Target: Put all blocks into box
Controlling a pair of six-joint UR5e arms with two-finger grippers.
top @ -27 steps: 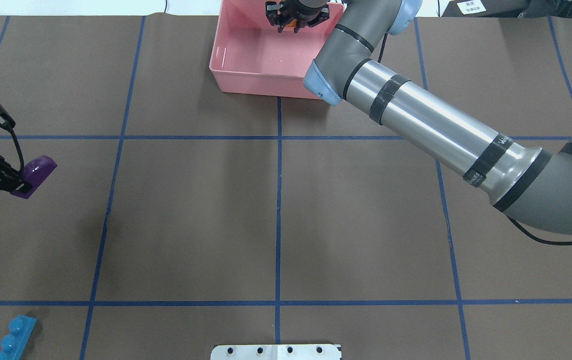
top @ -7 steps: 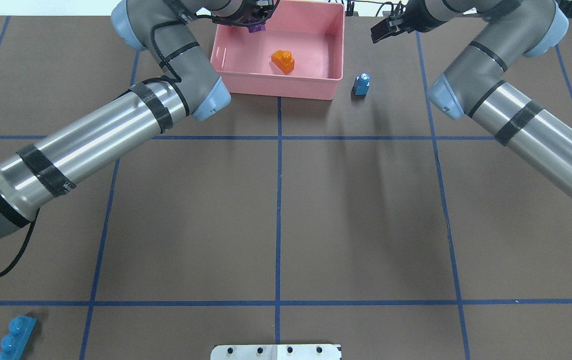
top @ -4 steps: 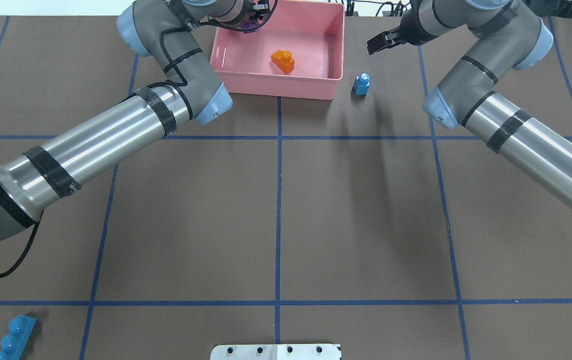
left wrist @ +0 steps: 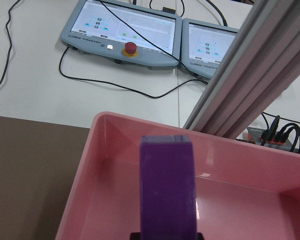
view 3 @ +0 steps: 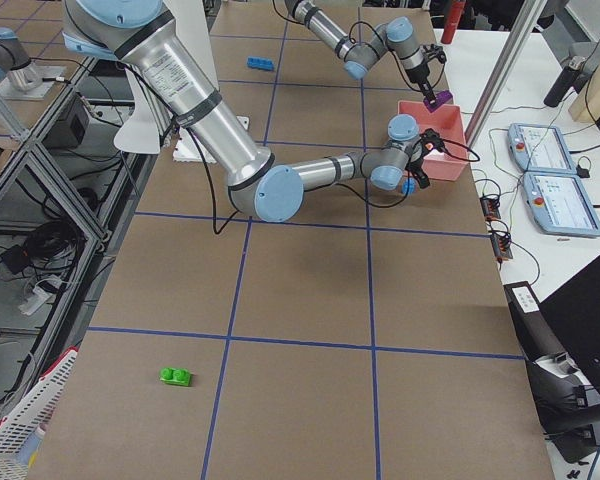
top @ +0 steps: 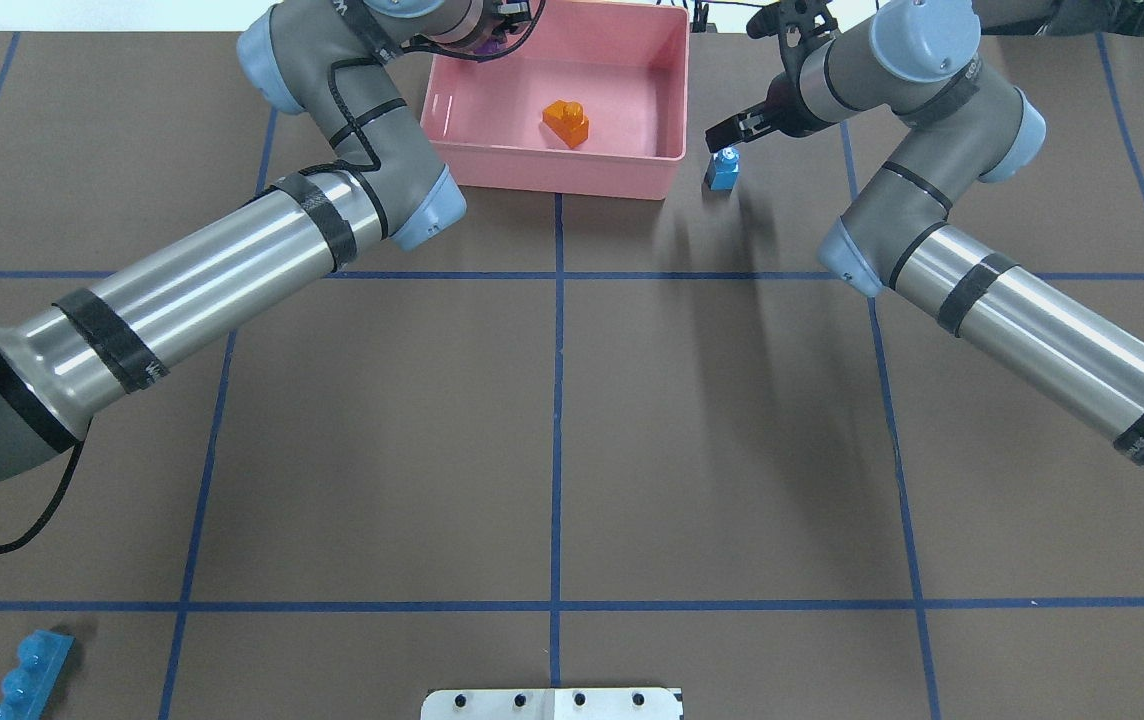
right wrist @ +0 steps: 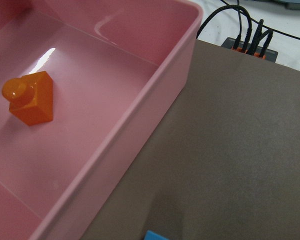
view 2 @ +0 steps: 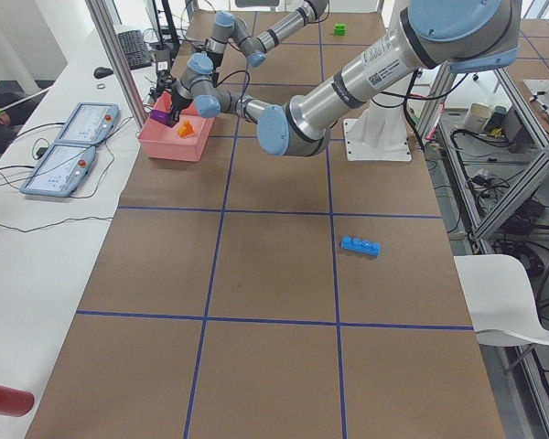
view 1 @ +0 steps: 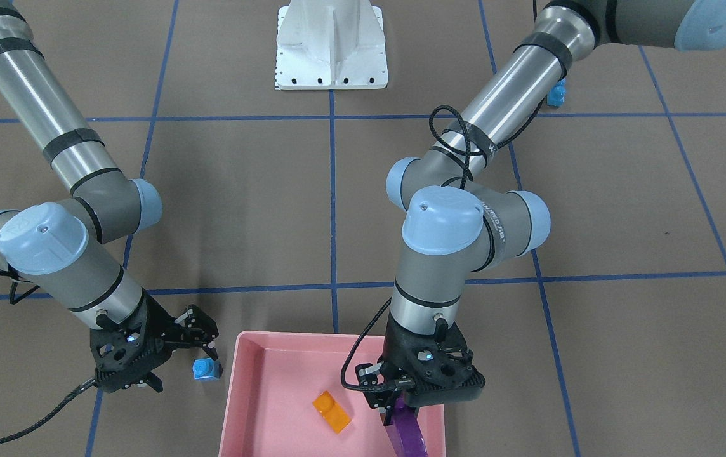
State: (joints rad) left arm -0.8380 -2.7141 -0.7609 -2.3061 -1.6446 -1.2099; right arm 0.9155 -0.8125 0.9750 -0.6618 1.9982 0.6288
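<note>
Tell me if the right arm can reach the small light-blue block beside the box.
Probably yes: the right gripper hangs open right beside the small light-blue block, which stands on the table just outside the box, with nothing between them.

Legible text: "UNIVERSAL ROBOTS" on the teach pendant; lettering on left arm's tape band [view 1: 472,141] unreadable.

Front-facing view: a steep look down from across the desk [view 1: 242,190], with my base [view 1: 331,44] at top centre and the pink box [view 1: 255,406] at the bottom edge. Overhead view: from behind my shoulders, the same box at top centre. Side views: along the desk from either end, far off. Wrist views: close, and both share the box. The left looks past the purple block [left wrist: 168,185], the right past the orange block [right wrist: 31,98].
</note>
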